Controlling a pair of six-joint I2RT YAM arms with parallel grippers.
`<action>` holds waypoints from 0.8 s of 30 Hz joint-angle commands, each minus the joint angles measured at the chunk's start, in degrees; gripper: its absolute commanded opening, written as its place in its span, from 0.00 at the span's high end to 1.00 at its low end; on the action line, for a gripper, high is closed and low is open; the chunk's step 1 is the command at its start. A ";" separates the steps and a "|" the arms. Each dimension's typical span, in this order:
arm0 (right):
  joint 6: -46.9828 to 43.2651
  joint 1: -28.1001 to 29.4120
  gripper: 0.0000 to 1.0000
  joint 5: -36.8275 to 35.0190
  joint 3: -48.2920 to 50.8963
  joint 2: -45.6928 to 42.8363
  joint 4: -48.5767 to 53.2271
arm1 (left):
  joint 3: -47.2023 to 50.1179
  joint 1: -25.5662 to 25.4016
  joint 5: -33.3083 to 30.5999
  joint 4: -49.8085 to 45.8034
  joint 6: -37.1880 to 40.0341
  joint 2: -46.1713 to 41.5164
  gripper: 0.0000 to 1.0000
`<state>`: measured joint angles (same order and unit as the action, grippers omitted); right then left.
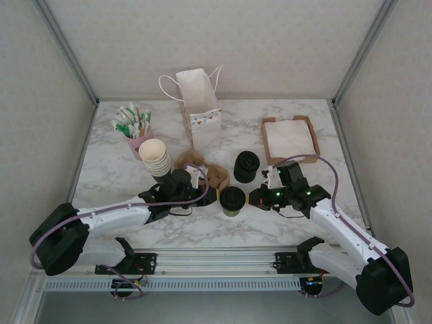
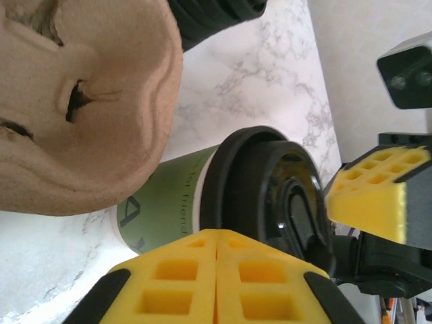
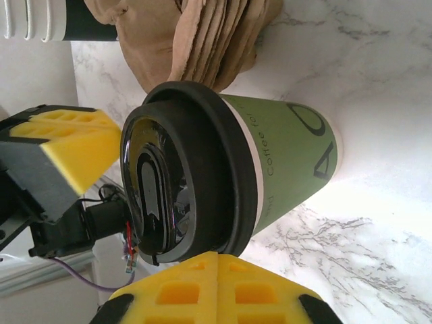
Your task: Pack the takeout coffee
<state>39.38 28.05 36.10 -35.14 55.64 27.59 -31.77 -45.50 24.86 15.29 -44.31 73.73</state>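
**While both grippers flank the cup: grasp not yet made**

As things stand, the takeout coffee (image 1: 232, 200) is upright on the marble table (image 1: 304, 223), lid on, between the left gripper (image 1: 214, 196) and the right gripper (image 1: 255, 198). Each gripper has its yellow pads pressed together with nothing between them, so neither holds the cup. We cannot tell whether either tip touches it.

Step in hand, as we judge it, is taking hold of the cup. One gripper should spread its jaws wider than the cup and come in on the green wall below the lid. It should close gently, since a paper wall likely dents and a squeezed lid may pop. The other arm should back off so the fingers do not clash.

The stack of pulp carriers (image 1: 206, 172) sits just behind the cup on the left and crowds that side. The black squat cylinder (image 1: 246, 166) stands near behind. The paper bag (image 1: 199, 104) is at the back, so a carry there must clear both. The stacked paper cups (image 1: 156, 158) and the napkin tray (image 1: 290, 138) lie aside.
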 commanded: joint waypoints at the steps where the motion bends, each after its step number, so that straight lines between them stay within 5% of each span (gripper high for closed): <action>1: 1.91 1.18 0.96 0.69 0.73 0.91 -2.92 | -1.54 0.50 3.07 3.32 0.74 2.46 0.92; 24: 0.10 3.78 0.97 -3.92 0.51 4.17 -0.80 | 3.37 -0.65 2.16 6.13 -1.65 1.34 0.93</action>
<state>40.25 30.63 34.52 -35.14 58.48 24.99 -29.32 -45.67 26.41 18.83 -45.21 76.27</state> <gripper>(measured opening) 0.038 0.077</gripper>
